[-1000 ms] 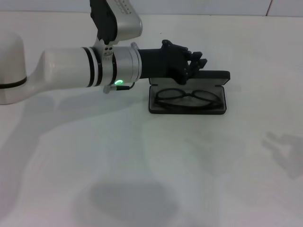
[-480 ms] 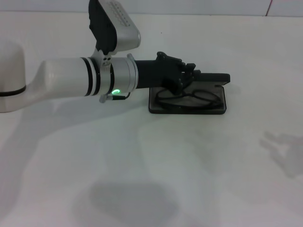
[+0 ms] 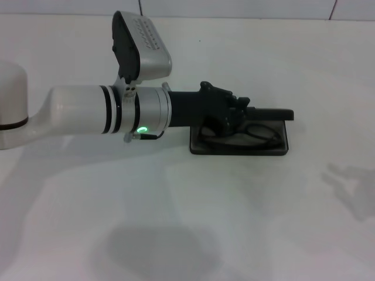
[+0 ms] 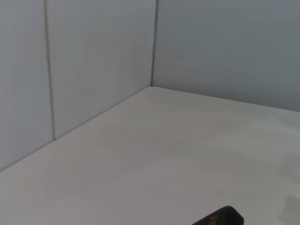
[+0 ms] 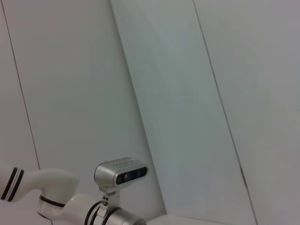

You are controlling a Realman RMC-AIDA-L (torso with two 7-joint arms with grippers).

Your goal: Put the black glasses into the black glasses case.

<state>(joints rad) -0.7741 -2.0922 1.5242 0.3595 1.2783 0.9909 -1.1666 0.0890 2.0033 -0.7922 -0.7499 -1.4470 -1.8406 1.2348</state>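
A plain white table (image 3: 246, 222) filled the scene, with pale panelled walls behind it. Your left pincer (image 3: 239, 111) reached in from the left, low over the black glasses case (image 3: 240, 147), its fingers against the half-lowered lid; whether they were open or closed, you could not tell from here. The black glasses (image 3: 258, 131) lay inside the case's base, partly hidden under the pincer. The left wrist view caught only a corner of the case with a bit of orange lettering. Your right pincer did not show; its wrist camera faced the wall and the left arm.
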